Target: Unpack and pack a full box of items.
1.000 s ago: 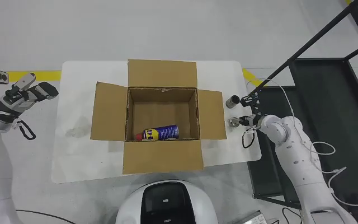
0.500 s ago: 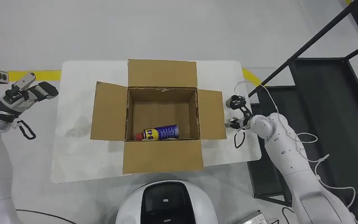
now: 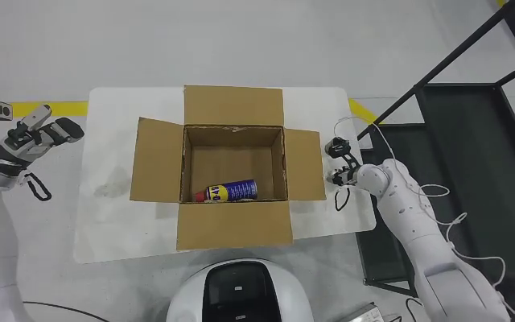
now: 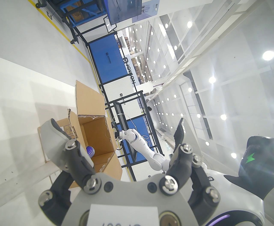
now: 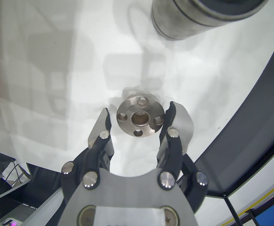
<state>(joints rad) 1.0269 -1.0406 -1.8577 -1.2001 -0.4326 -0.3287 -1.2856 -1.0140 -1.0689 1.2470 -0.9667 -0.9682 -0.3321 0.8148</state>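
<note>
An open cardboard box (image 3: 157, 169) stands mid-table with a blue and yellow spray can (image 3: 228, 191) lying on its floor. At the table's right edge a small round metal flange (image 5: 140, 118) lies flat, and my right gripper (image 5: 138, 110) is open around it, one pad touching its rim and the other just apart. From above, that right gripper (image 3: 342, 175) sits by the flange (image 3: 332, 177). A metal cylinder (image 3: 334, 148) stands just behind. My left gripper (image 3: 48, 129) hangs open and empty off the table's left side; its wrist view takes in the box (image 4: 94, 128) and the can (image 4: 91, 150).
The white table (image 3: 113, 121) has bare room left of the box. A black metal rack (image 3: 451, 161) stands close against the table's right side, beside the right arm. The metal cylinder (image 5: 192, 19) stands a short way beyond the flange.
My right gripper has moved inward over the table's right edge and come down around the flange. The left arm, box and can have stayed put.
</note>
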